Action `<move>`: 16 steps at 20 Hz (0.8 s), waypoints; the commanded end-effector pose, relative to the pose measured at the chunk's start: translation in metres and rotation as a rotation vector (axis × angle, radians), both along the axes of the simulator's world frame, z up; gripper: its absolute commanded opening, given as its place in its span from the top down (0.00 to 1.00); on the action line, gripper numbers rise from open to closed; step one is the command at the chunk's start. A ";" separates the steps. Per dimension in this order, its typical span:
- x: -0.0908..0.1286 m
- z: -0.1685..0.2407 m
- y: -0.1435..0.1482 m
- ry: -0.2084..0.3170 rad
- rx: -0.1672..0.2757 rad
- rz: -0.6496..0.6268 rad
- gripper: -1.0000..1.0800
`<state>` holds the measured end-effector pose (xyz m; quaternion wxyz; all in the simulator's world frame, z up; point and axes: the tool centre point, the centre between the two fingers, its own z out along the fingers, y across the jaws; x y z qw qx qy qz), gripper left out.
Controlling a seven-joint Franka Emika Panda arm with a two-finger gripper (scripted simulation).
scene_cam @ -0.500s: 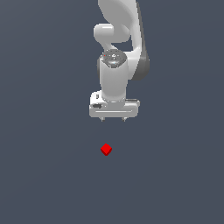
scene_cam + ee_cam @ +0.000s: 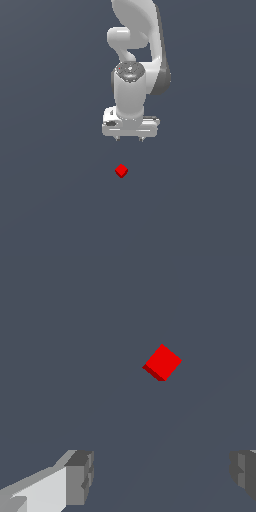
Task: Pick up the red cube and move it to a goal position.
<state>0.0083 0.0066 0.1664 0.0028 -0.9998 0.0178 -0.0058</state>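
The red cube (image 2: 121, 171) lies on the dark grey floor, turned so a corner faces the exterior camera. The white gripper (image 2: 129, 138) hangs from the arm above and behind it, well apart from it, its two short fingertips spread wide with nothing between them. In the wrist view the red cube (image 2: 162, 362) sits ahead of the open gripper (image 2: 162, 476), and the grey fingertips (image 2: 80, 476) show at both sides of the picture.
The plain dark grey floor (image 2: 50, 200) fills both views. No goal marker shows. The white arm (image 2: 137, 45) rises out of the exterior view's upper edge.
The arm and cube stand about where they were half a second ago; the gripper has shifted slightly toward the cube.
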 end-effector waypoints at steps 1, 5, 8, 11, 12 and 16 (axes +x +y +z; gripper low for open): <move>0.003 -0.006 0.000 0.001 0.000 -0.028 0.04; 0.012 -0.021 -0.001 0.002 -0.001 -0.097 0.04; 0.021 -0.036 -0.003 0.003 -0.002 -0.165 0.04; 0.031 -0.054 -0.006 0.005 -0.003 -0.249 0.04; 0.035 -0.060 -0.007 0.005 -0.003 -0.280 0.04; 0.050 -0.087 -0.013 0.007 -0.003 -0.405 0.04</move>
